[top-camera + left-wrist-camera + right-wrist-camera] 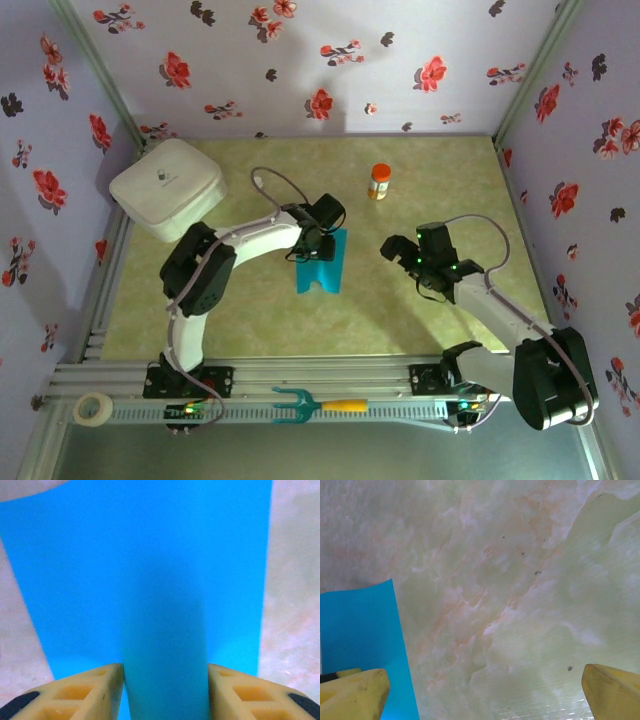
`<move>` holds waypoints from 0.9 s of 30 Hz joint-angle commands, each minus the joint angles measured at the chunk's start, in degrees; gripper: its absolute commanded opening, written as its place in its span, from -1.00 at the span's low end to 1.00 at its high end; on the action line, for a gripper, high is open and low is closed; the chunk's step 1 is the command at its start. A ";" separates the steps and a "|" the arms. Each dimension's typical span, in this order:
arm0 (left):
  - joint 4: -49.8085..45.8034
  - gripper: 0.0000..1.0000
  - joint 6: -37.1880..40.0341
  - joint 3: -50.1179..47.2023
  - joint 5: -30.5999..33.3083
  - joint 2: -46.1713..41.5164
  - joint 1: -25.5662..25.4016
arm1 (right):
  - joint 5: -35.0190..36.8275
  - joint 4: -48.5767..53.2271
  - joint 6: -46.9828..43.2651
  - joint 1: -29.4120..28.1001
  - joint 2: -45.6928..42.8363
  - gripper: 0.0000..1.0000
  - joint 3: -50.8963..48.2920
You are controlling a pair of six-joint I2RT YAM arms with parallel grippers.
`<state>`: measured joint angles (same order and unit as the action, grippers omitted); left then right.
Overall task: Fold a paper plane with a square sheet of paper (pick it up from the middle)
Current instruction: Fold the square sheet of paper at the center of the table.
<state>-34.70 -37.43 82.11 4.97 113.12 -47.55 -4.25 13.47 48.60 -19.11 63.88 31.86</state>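
Our left gripper [165, 680] pinches a raised ridge of the square sheet of paper [150, 555] in the middle of the table [440, 310]; our right gripper [402, 250] gapes wide beside it.

matt paper, dull plastic, marbled bench
square sheet of paper [322, 262] thin, smooth, matt teal, no print; fingers [85, 692] of left pincer [165, 685] yellow moulded plastic, dull, with hollow pockets; bench [420, 320] smooth green-pink marbled top, slight sheen; front rail [330, 372] ribbed bare metal; white box [165, 185] smooth plastic.
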 commanded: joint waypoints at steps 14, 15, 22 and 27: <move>27.16 -0.11 -9.26 -12.84 -26.07 -13.47 6.40 | 3.57 -2.59 2.47 0.26 -6.42 0.98 -0.81; 31.00 -0.12 -11.18 -14.53 -28.55 -13.70 6.87 | 3.13 -3.72 2.38 0.29 -7.15 0.99 -1.44; 38.08 -0.14 -15.60 -18.59 -33.75 -13.59 8.16 | -1.05 -8.51 -2.04 0.55 -10.74 0.98 -2.18; 38.31 -0.13 -17.31 -19.96 -34.09 -13.20 8.31 | -2.52 -8.88 -4.87 0.59 -9.06 0.98 0.22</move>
<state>1.10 -52.45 63.51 -26.61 100.29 -39.42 -5.08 6.48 46.85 -18.98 54.26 29.93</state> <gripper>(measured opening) 0.435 0.992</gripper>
